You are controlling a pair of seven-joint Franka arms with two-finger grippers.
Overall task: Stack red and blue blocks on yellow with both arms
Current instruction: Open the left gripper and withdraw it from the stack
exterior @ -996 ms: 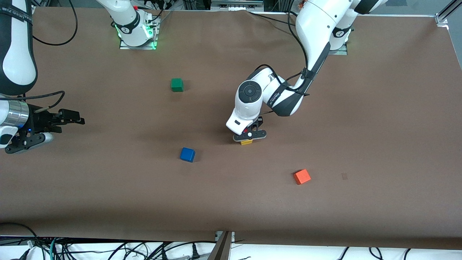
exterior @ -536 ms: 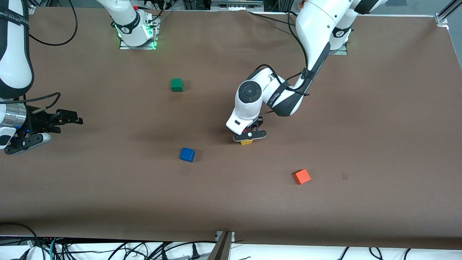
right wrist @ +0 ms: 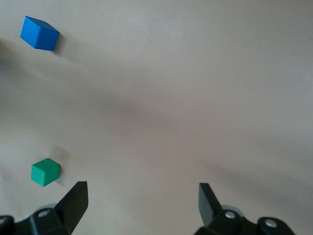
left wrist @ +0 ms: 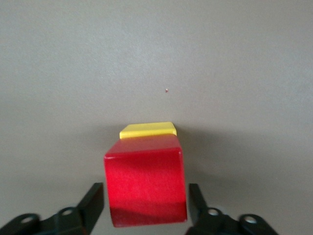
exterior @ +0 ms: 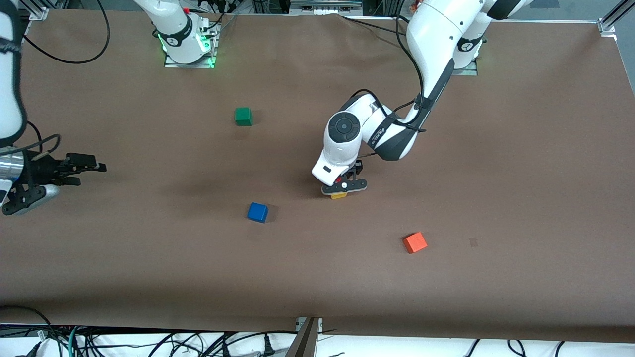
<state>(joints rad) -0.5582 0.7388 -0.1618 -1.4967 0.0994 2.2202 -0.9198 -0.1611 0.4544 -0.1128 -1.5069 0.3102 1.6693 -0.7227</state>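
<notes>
Red block (left wrist: pixel 145 180): sits on yellow cube (left wrist: pixel 147 129), mid-table.
Left gripper (left wrist: pixel 145 208): fingers parted, gaps either side; lift straight up, don't nudge.
Right gripper (right wrist: pixel 142 203): spread wide, coming down.
Blue block (exterior: pixel 258 212): your next pick.

We see a broad table (exterior: pixel 521 163) covered in a matte brown sheet that fills nearly the whole front view. Along its nearer edge runs a pale strip of floor (exterior: pixel 397 347) strewn with tangled black cables (exterior: pixel 149 344), and a dark metal bracket (exterior: pixel 308 337) juts up at the middle of that edge. An aluminium frame corner (exterior: pixel 607 25) stands at the farther edge. Soft, even light falls from above, leaving faint shadows on the sheet.
</notes>
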